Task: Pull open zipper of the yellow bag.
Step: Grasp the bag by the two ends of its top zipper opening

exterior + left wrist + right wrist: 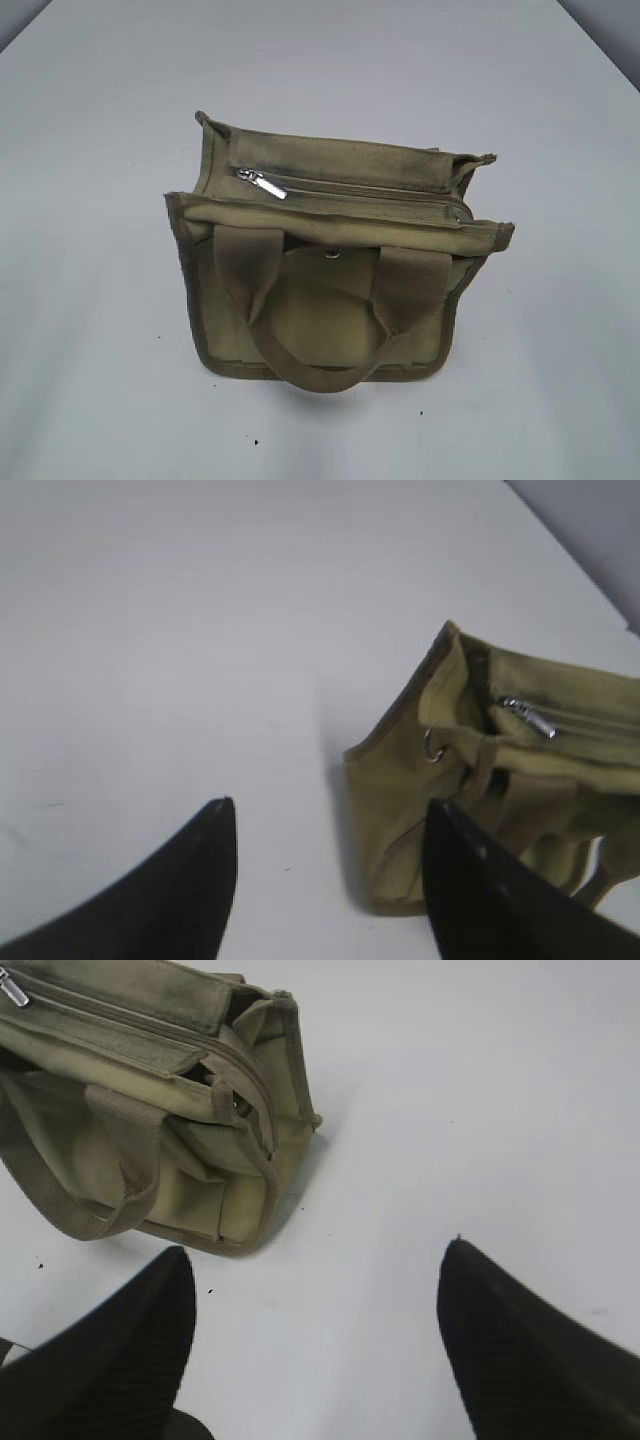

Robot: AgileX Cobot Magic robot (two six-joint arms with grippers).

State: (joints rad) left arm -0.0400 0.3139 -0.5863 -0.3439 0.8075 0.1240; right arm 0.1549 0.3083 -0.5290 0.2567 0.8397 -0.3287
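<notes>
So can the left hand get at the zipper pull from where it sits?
Probably yes. The left hand is open and apart from the yellow bag; the pull tab lies exposed on top at that end, with only bare table between.

Left pincer and right pincer both gape, holding nothing.

We see soft, even, rather cool light across the pale tabletop, with no hard glare. The yellow bag casts only a faint shadow at its base. Both wrist views look slightly soft, and the dark gripper fingers near the lens are blurred.
</notes>
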